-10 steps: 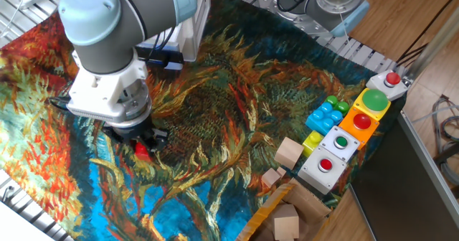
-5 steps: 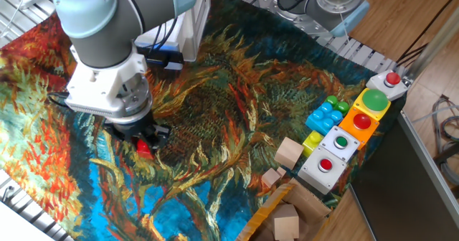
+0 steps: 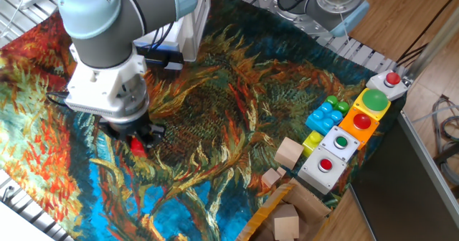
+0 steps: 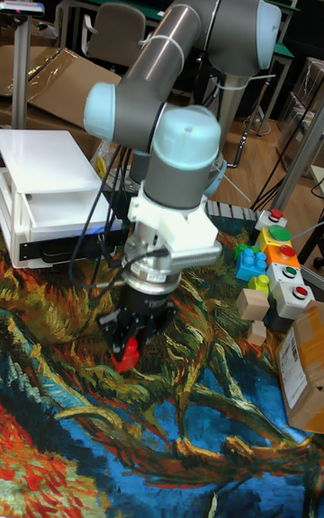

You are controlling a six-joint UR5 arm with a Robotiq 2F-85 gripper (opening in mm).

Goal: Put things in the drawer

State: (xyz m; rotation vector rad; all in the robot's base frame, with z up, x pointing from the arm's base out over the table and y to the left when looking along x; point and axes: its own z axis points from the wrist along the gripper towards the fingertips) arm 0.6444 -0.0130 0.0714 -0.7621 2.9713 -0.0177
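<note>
A grey robot arm reaches down over a table covered with a bright painted cloth [image 3: 237, 90]. Its gripper [image 3: 138, 142] points straight down, and its 2 dark fingers are clamped on a small red block [image 4: 129, 353], which sits between the fingertips. Compared with a second ago, the block has shifted slightly toward the left in the fixed view and seems a little higher; it looks lifted just clear of the cloth, though contact is hard to rule out. That suggests the pick is done and the carry is starting.

The white cabinet [image 4: 45, 203] stands at the back left, beyond the arm, with its drawer [image 4: 65, 209] pulled open and nothing visible inside. Well apart to the right lie wooden cubes [image 3: 289, 153], coloured bricks [image 3: 324, 115] and a row of button boxes [image 3: 353, 130], all untouched.
</note>
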